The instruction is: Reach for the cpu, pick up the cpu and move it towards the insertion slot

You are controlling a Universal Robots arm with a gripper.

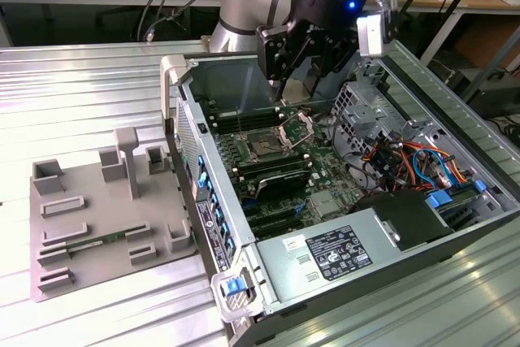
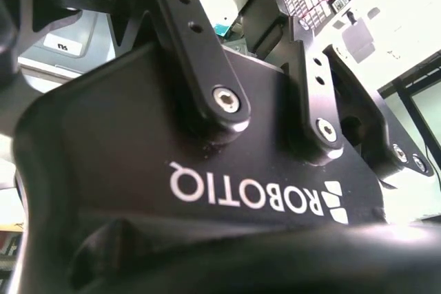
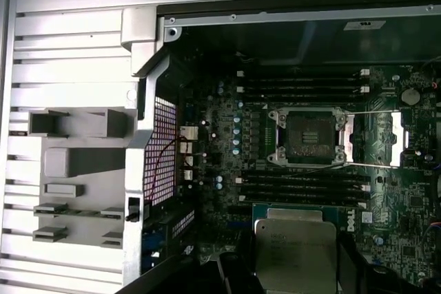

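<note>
Jaws: closed on the cpu (image 3: 296, 249). In the first wrist view a dark finger (image 3: 231, 275) stands at each of two opposite edges of the chip.
Gripper: the gripper (image 1: 299, 71) hangs over the open computer case (image 1: 455, 225), above the motherboard (image 1: 325, 164).
Cpu: held between the jaws, pale metal top facing the camera, clear of the board.
Insertion slot: the insertion slot (image 3: 308, 135) lies below the jaws and a little off to one side of them, well apart from the chip, its dark centre bare. Its hinged plate (image 3: 382, 139) is swung open beside it.
Writing: faint print on the chip's top. White lettering runs across the gripper body (image 2: 258, 194) in the second wrist view. In the exterior view a white printed sticker (image 1: 337, 251) sits on the power supply.
Exterior view and first wrist view: a grey holder tray (image 1: 97, 217) outside the case, far from the jaws.
</note>
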